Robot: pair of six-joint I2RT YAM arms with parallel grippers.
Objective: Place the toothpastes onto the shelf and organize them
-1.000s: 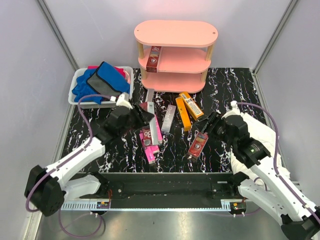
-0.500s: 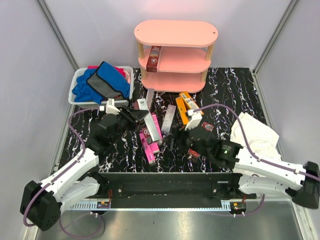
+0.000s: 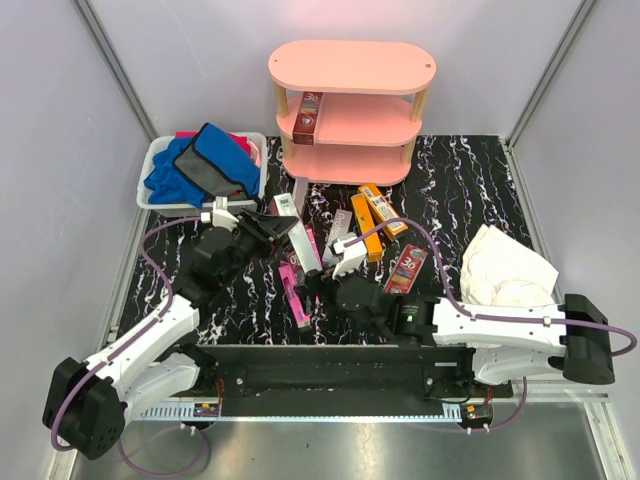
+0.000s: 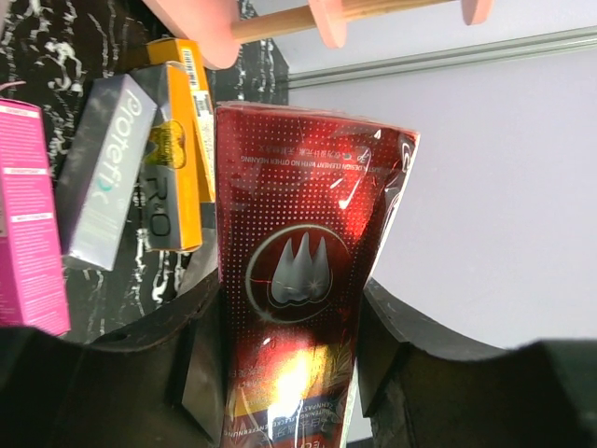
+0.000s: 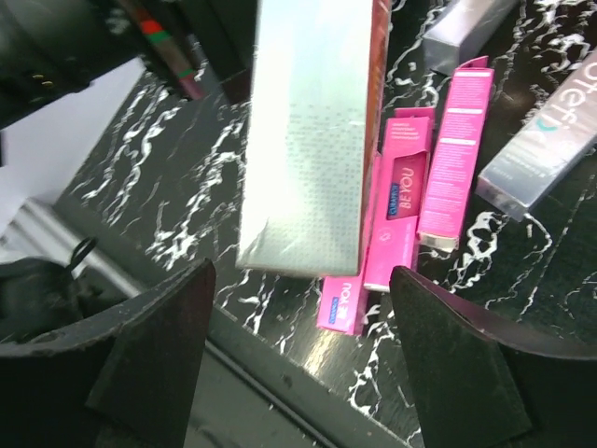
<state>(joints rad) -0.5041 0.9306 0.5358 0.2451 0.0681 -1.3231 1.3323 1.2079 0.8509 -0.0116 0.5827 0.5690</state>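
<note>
My left gripper [image 3: 272, 228] [image 4: 291, 338] is shut on a dark red toothpaste box [image 4: 300, 271] [image 3: 298, 246], held above the table in front of the shelf [image 3: 350, 62]. One dark red box [image 3: 310, 113] stands on the shelf's middle tier. My right gripper [image 3: 308, 291] [image 5: 298, 369] is open with nothing between its fingers, low over the pink boxes [image 5: 403, 217] [image 3: 297, 295] near the table's front edge. Orange boxes [image 3: 372, 220] [image 4: 177, 154], a silver box [image 4: 101, 177] [image 5: 546, 140] and another dark red box [image 3: 405, 268] lie on the marble top.
A white bin [image 3: 160, 150] with blue and grey cloths [image 3: 205, 165] stands at the back left. A white cloth [image 3: 505, 265] lies at the right. The right arm stretches across the front of the table. Grey walls close in both sides.
My right arm has swung from the right side to the front centre, leaving the dark red box on the table, its jaws opening wider. The left gripper with its box has shifted slightly.
</note>
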